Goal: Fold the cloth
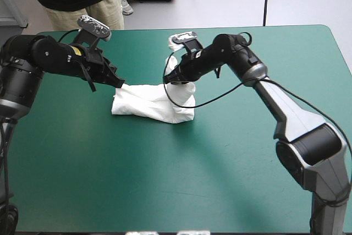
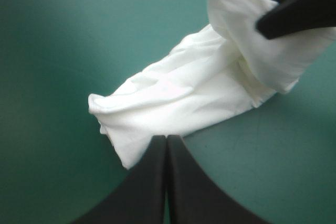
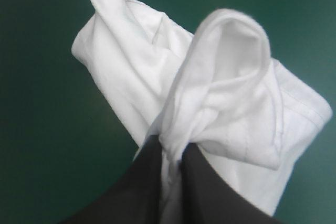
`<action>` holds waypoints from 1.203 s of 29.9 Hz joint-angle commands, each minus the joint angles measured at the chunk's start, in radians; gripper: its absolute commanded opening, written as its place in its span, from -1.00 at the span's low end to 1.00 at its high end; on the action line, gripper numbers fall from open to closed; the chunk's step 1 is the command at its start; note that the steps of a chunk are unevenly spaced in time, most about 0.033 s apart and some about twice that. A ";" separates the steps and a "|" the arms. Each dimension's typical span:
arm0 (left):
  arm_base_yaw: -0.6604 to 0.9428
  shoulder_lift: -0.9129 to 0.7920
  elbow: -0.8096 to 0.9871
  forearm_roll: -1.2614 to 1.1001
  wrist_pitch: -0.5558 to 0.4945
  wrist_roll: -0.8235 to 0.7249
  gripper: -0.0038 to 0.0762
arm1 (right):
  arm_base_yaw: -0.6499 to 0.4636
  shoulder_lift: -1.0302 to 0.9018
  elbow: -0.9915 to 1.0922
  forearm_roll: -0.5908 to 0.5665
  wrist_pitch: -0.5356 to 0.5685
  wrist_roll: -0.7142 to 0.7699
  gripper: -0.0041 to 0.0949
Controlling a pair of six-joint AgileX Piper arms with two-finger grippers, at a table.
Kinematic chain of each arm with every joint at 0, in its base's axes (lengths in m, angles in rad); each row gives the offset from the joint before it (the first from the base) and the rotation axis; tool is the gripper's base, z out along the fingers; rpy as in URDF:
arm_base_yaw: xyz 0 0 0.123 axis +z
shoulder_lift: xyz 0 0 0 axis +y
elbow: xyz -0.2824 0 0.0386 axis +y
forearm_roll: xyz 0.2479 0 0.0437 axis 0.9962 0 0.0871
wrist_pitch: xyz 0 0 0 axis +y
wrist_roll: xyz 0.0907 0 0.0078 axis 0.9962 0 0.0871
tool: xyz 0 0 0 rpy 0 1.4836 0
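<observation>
right gripper [image 3: 176, 153] clamped on a raised fold of the t-shirt [image 1: 151, 103]; left gripper [image 2: 167, 141] pressed together with no cloth seen between, tip at the t-shirt's opposite end. count: two grippers, one t-shirt, a folded bundle lying on the teal-green cover [image 1: 165, 191]; only the right wrist view shows the cloth pinched between the fingers, and only the left wrist view shows the left fingers meeting in a point. high view: the t-shirt's long axis runs from left gripper to right gripper, with the right-gripper end lifted.
</observation>
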 commanded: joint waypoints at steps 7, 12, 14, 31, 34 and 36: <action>0.001 -0.092 -0.027 -0.031 0.065 -0.051 -0.93 | 0.136 0.252 -0.506 -0.115 0.085 0.183 -0.92; 0.001 -0.092 -0.027 -0.035 0.065 -0.060 -0.93 | 0.173 0.396 -0.730 -0.120 0.120 0.239 -0.92; 0.001 -0.092 -0.027 -0.035 0.065 -0.060 -0.93 | 0.184 0.427 -0.762 -0.120 0.123 0.243 -0.92; 0.001 -0.092 -0.027 -0.035 0.065 -0.060 -0.93 | 0.242 0.457 -0.773 0.051 0.058 -0.021 0.16; 0.001 -0.092 -0.027 -0.033 0.065 -0.060 -0.93 | 0.240 0.435 -0.785 0.028 0.095 -0.005 0.14; 0.001 -0.092 -0.027 -0.029 0.065 -0.060 -0.93 | 0.240 0.419 -0.804 0.002 0.128 0.016 0.11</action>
